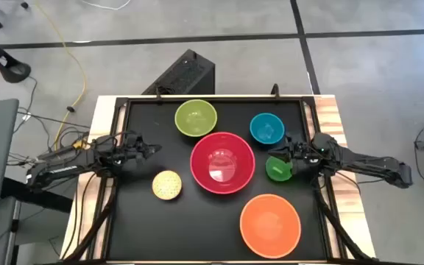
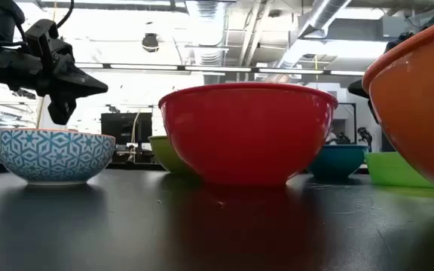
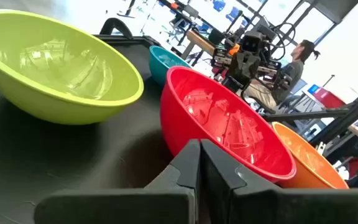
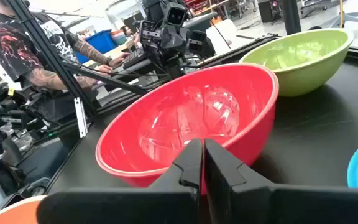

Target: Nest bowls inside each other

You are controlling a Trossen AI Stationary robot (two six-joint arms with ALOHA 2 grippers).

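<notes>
Six bowls stand upright on their bases on the black table. The red bowl (image 1: 222, 162) is in the middle, with the lime green bowl (image 1: 196, 118) and the blue bowl (image 1: 266, 128) behind it. The dotted yellow bowl (image 1: 167, 185) is at its left, the orange bowl (image 1: 270, 224) at the near right, and the small dark green bowl (image 1: 278, 168) at its right. My left gripper (image 1: 155, 149) hovers shut left of the red bowl, above and behind the dotted bowl (image 2: 55, 154). My right gripper (image 1: 281, 152) is shut just behind the small green bowl, pointing at the red bowl (image 4: 191, 118).
Raised black side rails (image 1: 328, 118) border the black table. A dark box (image 1: 185, 73) stands on the floor beyond the far edge. A person (image 4: 36, 68) sits beyond the table's left side. Bare table lies at the near left (image 1: 160, 232).
</notes>
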